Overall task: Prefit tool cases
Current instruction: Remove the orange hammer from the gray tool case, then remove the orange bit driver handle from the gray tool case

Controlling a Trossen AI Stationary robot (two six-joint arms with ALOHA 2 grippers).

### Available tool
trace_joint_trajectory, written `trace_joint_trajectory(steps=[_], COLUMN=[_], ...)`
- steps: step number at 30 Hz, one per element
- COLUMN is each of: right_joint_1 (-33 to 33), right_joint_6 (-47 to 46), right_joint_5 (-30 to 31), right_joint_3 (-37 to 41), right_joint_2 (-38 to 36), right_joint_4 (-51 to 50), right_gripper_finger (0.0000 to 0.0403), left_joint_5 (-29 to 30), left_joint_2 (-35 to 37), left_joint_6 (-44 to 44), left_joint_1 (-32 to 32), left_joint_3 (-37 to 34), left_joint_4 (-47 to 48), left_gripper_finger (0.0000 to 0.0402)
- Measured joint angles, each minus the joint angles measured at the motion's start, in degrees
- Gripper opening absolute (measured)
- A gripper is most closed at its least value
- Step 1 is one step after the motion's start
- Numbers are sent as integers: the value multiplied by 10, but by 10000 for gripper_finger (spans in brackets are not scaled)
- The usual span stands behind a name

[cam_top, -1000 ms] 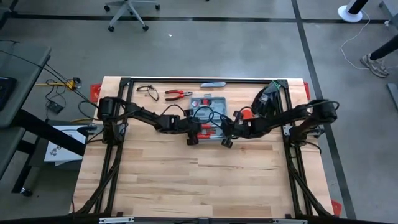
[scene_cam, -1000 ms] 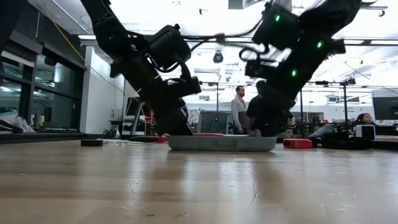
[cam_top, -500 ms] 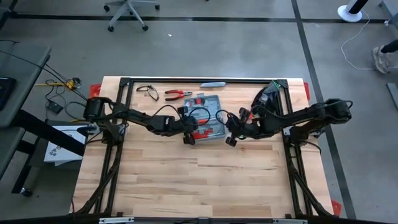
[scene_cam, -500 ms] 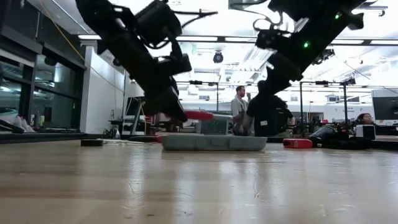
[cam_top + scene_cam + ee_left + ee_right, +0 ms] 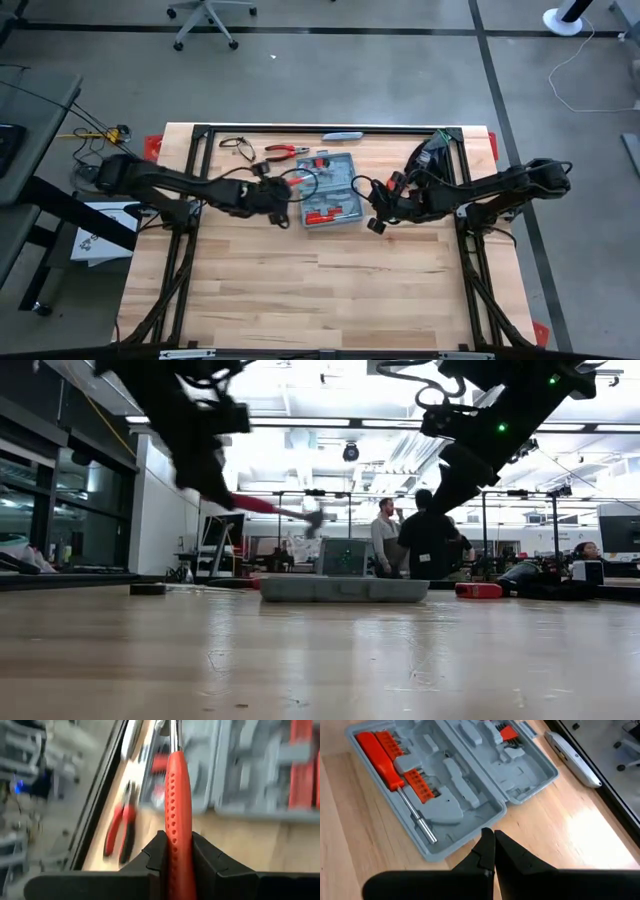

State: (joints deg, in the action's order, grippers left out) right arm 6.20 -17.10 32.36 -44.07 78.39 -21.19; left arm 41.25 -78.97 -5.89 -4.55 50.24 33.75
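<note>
The tool case (image 5: 335, 190) lies open on the table at the far middle, grey moulded inside up (image 5: 455, 780), a red screwdriver (image 5: 387, 762) in one half. My left gripper (image 5: 283, 195) hangs left of the case, shut on a red-handled tool (image 5: 275, 508) with a metal shaft and head. My right gripper (image 5: 492, 840) is shut with nothing in it and hangs above the table by the case's near right corner (image 5: 375, 222). My left gripper pinches the tool's red dimpled handle (image 5: 177, 820) between its two fingers (image 5: 155, 851). The tool runs on ahead along the fingers, metal shaft (image 5: 175, 732) foremost. It is lifted clear, slanting a little down toward the case (image 5: 345, 589).
Red-handled pliers (image 5: 287, 152), a pair of glasses (image 5: 237, 147) and a grey knife-like tool (image 5: 343, 135) lie along the far edge. A black object (image 5: 430, 160) stands at the far right. A dark frame rail (image 5: 330, 128) borders the table. People stand beyond the table (image 5: 428, 540).
My left gripper has risen and drawn back toward the table's left edge, lifting the red-handled tool up out of the case. My right gripper has gone up a little and away from the case toward the right. The case has shifted a little to the left.
</note>
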Motion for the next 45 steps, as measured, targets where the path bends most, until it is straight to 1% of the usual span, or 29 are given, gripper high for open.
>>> trace_joint_trajectory(steps=[5, 8, 10, 13, 17, 22, 26, 29, 30, 33, 35, 37, 40, 45], right_joint_1=[0, 0, 0, 0, 0, 0, 0, -1, -1, -1, -1, -1, -1, -1], right_joint_6=[0, -5, -5, -5, -5, -5, -5, -5, -5, -5, -5, -5, -5, -4], right_joint_5=[0, 0, 0, 0, 0, 0, 0, 0, 0, 0, 0, 0, 0, 0], right_joint_3=[0, 0, 0, 0, 0, -1, -1, -1, -1, -1, -1, -1, -1, -1], right_joint_2=[0, 0, 0, 0, 0, 0, 0, 0, 0, 0, 0, 0, 0, 0], right_joint_4=[1, 1, 1, 2, 2, 2, 2, 2, 2, 2, 2, 2, 2, 2], right_gripper_finger=[0, 0, 0, 0, 0, 0, 0, 0, 0, 0, 0, 0, 0, 0], left_joint_5=[8, 9, -3, -32, -97, -127, -150, -157, -162, -185, -188, -188, -187, -182], left_joint_2=[44, 52, 52, 52, 52, 52, 52, 52, 52, 51, 51, 51, 51, 51], left_joint_6=[-138, -242, -309, -383, -457, -549, -578, -592, -592, -579, -574, -574, -574, -573], left_joint_1=[-29, -41, -47, -54, -57, -68, -81, -88, -89, -91, -91, -91, -91, -91], left_joint_3=[0, 0, -4, -29, -76, -124, -142, -143, -143, -143, -143, -143, -143, -143], left_joint_4=[181, 289, 348, 381, 381, 385, 383, 373, 369, 345, 342, 340, 340, 342], left_gripper_finger=[44, 44, 44, 44, 44, 42, 42, 43, 52, 95, 119, 133, 140, 137])
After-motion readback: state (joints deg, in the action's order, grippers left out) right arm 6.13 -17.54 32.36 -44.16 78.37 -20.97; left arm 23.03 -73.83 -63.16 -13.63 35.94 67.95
